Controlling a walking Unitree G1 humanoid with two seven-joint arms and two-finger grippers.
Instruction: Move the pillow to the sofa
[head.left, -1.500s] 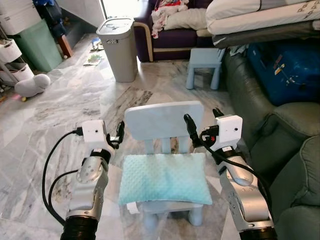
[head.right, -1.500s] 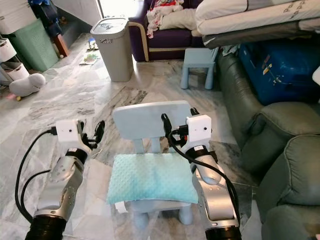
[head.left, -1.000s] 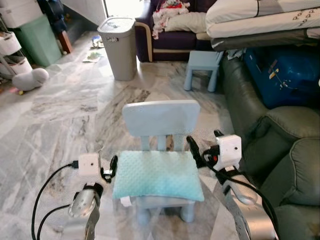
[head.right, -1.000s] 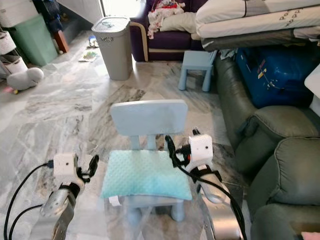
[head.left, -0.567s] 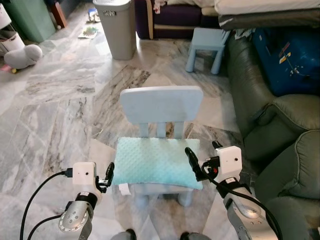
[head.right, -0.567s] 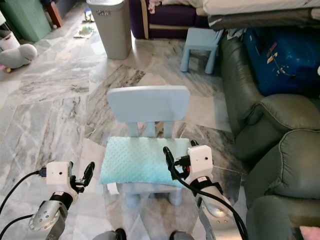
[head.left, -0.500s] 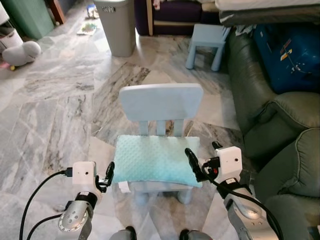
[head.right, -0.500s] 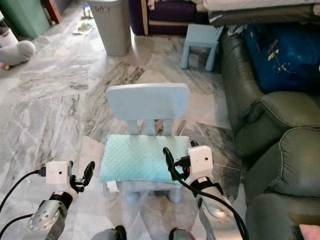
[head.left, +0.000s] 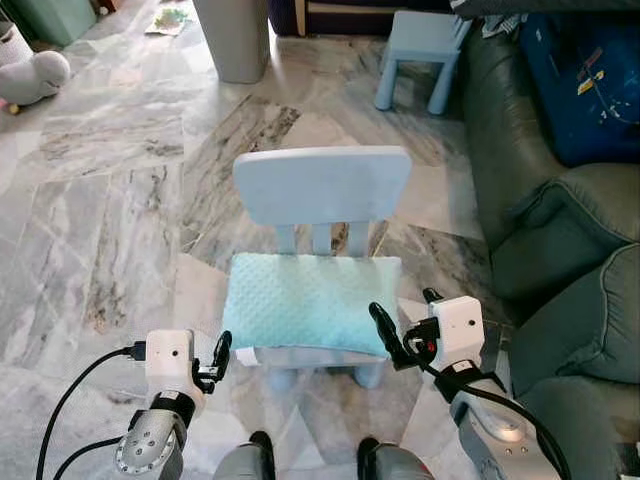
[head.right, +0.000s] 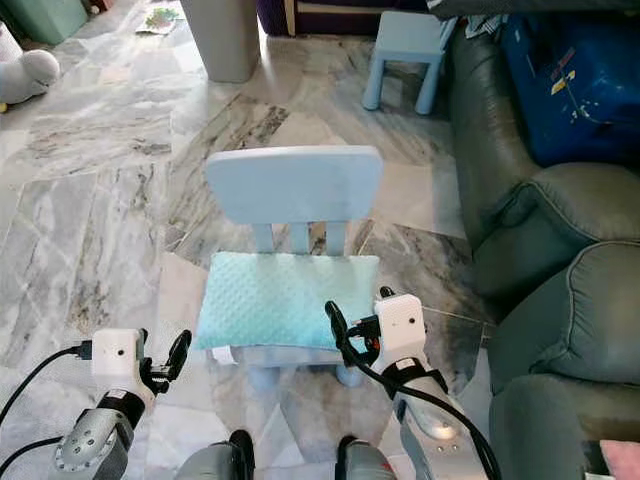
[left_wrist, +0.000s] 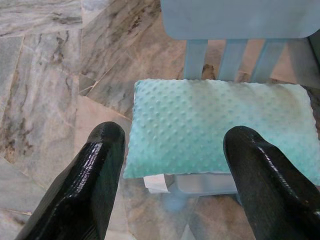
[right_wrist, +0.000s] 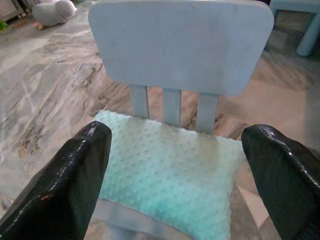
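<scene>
Here, a mint-green dotted pillow (head.left: 310, 303) lying flat on the seat of a small pale-blue chair (head.left: 322, 186), covering it from side to side, with a white tag hanging off its near left corner. Left claw (head.left: 222, 353) low at about 7 o'clock from the pillow, just off its near left corner, black fingers (left_wrist: 85, 185) spread wide and touching nothing. Right claw (head.left: 405, 335) at about 5 o'clock, close by the pillow's near right corner, fingers (right_wrist: 70, 187) likewise spread apart and gripping nothing. Through both wrist cameras, the pillow framed between the open fingers, apart from them. Dark green sofa (head.left: 560, 230) at 3 o'clock from the chair, well clear of the pillow. Marble floor (head.left: 110, 190) under it all; a small blue stool (head.left: 420, 40) at 1 o'clock, farther off.
</scene>
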